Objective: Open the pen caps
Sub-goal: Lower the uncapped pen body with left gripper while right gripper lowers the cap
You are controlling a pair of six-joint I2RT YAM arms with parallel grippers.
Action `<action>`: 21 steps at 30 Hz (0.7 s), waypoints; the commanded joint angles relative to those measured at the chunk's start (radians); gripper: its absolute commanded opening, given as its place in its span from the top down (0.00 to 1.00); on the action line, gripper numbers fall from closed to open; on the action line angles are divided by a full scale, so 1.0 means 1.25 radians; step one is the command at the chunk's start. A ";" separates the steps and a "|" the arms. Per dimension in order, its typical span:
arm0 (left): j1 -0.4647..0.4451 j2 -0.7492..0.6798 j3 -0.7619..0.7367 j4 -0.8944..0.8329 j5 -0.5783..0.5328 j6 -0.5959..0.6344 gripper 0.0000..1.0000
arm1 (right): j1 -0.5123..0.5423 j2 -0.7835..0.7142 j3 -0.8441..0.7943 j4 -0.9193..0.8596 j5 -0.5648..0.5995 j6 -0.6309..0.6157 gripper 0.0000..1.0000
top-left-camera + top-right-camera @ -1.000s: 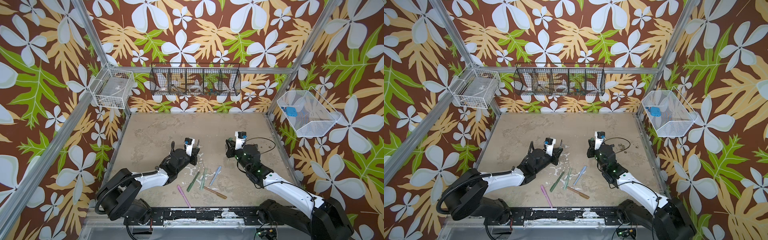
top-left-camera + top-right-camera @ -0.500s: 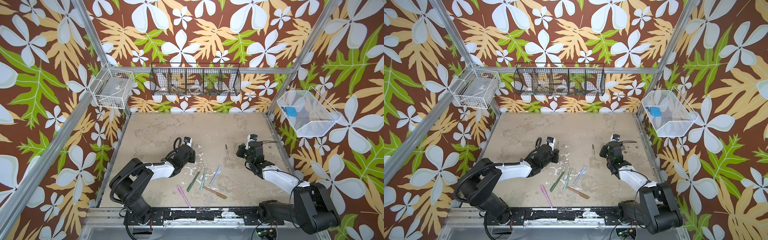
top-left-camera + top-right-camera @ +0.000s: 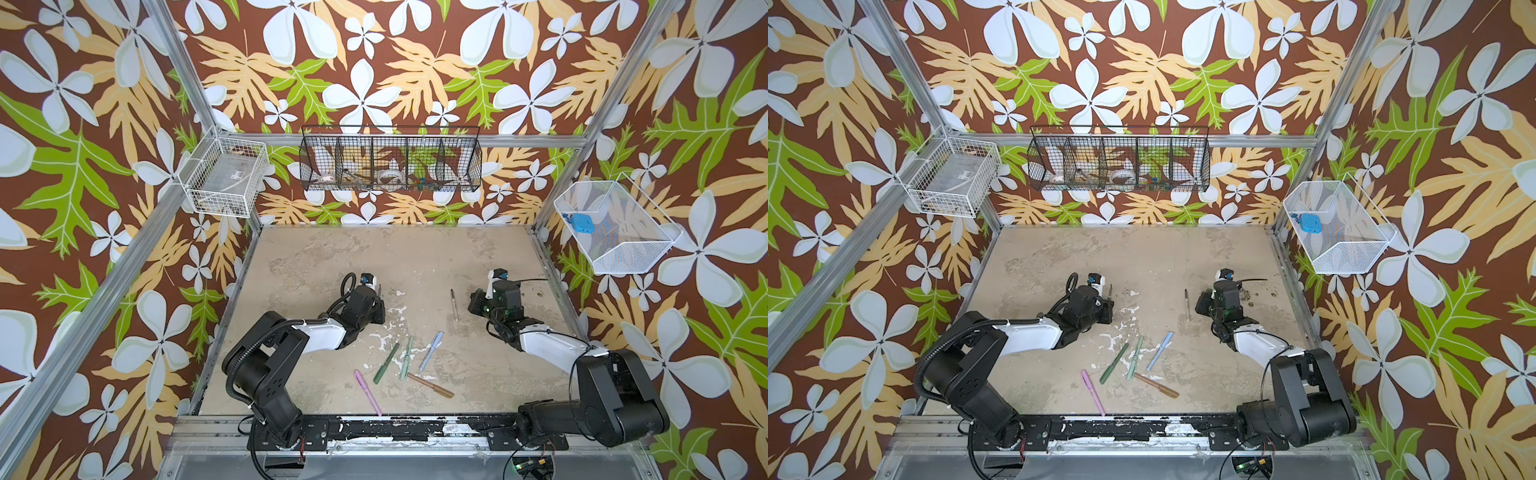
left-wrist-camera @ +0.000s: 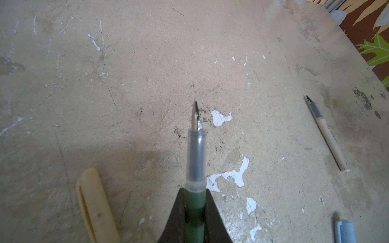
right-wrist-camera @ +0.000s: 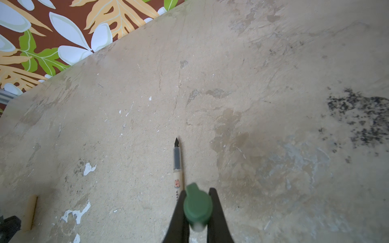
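Pinching an uncapped green pen (image 4: 195,155), the left gripper (image 4: 194,190) sat low over the table (image 4: 126,84); the right gripper (image 5: 198,191) pinched a green cap (image 5: 197,208) near an uncapped beige pen (image 5: 177,168).

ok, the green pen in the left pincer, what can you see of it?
The green pen is uncapped: matte green plastic barrel, translucent grey grip section, metal nib with dark tip. The left pincer is shut on the barrel behind the grip; the front juts out free, seemingly clear of the table. A matching green cap sits in the shut right pincer.
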 commanded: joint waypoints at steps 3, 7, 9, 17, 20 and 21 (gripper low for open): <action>0.001 -0.002 -0.002 0.020 0.038 0.002 1.00 | 0.004 0.024 0.016 0.027 -0.086 -0.017 0.94; 0.000 -0.012 -0.021 0.091 0.158 -0.004 1.00 | 0.025 0.011 0.026 0.025 -0.094 -0.040 0.95; 0.000 0.007 -0.017 0.145 0.228 -0.066 1.00 | 0.042 -0.012 0.030 0.016 -0.067 -0.052 0.95; -0.085 0.139 0.168 0.126 0.251 -0.185 1.00 | 0.045 -0.105 0.039 -0.027 -0.063 -0.037 0.95; -0.098 0.184 0.235 0.120 0.247 -0.256 1.00 | 0.044 -0.142 0.032 -0.039 -0.045 -0.033 0.95; -0.099 0.200 0.249 0.121 0.246 -0.280 1.00 | 0.045 -0.150 0.031 -0.043 -0.039 -0.033 0.95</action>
